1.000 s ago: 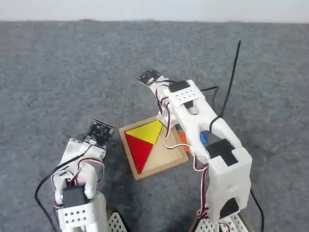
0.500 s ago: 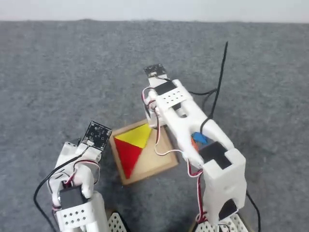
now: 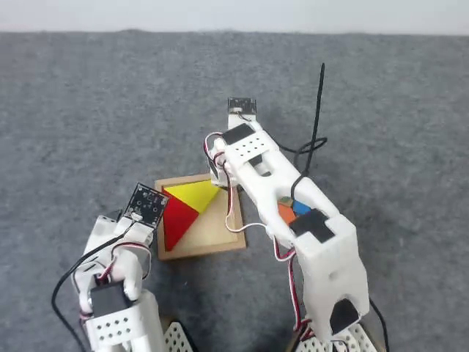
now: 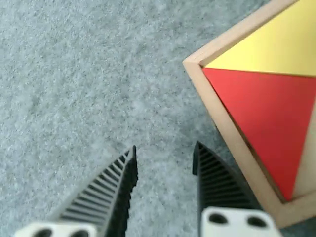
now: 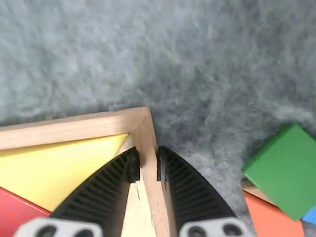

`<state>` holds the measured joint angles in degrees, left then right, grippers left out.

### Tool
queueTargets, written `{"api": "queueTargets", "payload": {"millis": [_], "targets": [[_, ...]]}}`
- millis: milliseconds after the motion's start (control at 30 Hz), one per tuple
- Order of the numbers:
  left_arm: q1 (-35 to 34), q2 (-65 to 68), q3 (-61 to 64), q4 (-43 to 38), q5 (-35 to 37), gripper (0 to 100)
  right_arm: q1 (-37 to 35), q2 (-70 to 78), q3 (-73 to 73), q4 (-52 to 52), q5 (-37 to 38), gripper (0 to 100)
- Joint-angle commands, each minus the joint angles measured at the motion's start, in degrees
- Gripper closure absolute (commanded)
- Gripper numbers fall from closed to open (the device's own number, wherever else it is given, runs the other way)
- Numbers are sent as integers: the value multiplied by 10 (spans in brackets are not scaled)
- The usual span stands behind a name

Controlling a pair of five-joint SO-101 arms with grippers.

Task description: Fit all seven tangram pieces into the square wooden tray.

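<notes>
From my station, the right gripper (image 5: 146, 165) has its two black ribbed fingers closed tight on the rim of the square wooden tray (image 5: 74, 129), one finger inside the wall and one outside, just beside a corner. The tray (image 3: 201, 248) lies flat on the grey carpeted tabletop (image 3: 110, 110) between the two arms, turned a little askew. Two pieces sit inside it. The flat yellow triangular piece (image 3: 192, 193) fills the side away from the arm bases, and the flat red triangular piece (image 3: 176, 218) lies against it on the left arm's side, the two meeting along one long edge. The rest of the tray floor is bare wood. The left gripper (image 4: 165, 148) hangs over the carpet with its fingers apart and nothing between them, close to another corner of the tray (image 4: 233, 133) but not touching it. Outside the tray, on the right arm's side, a green flat square piece (image 5: 286, 168) rests on the carpet, overlapping an orange flat piece (image 5: 271, 217), with a blue flat piece (image 5: 311, 216) just beside them.
</notes>
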<state>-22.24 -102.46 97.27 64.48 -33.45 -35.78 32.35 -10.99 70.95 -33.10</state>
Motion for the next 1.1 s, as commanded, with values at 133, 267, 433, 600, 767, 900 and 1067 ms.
{"api": "queueTargets", "payload": {"millis": [133, 267, 433, 600, 767, 900, 1067], "targets": [[-4, -11, -7, -2, -4, 823, 17, 21, -164, 116, 69, 874], [-4, -11, -7, -2, -4, 823, 5, 13, -179, 146, 134, 797], [-4, -11, -7, -1, -4, 823, -1, -16, -192, 183, 217, 797], [-4, -11, -7, 0, -4, 823, 2, -70, -192, 240, 287, 798], [-4, -11, -7, 0, -4, 823, 4, -123, -182, 318, 382, 885], [-4, -11, -7, 0, -5, 823, 13, -169, -105, 304, 431, 920], [-4, -11, -7, 1, -5, 823, 30, -261, 60, 229, 479, 876]]}}
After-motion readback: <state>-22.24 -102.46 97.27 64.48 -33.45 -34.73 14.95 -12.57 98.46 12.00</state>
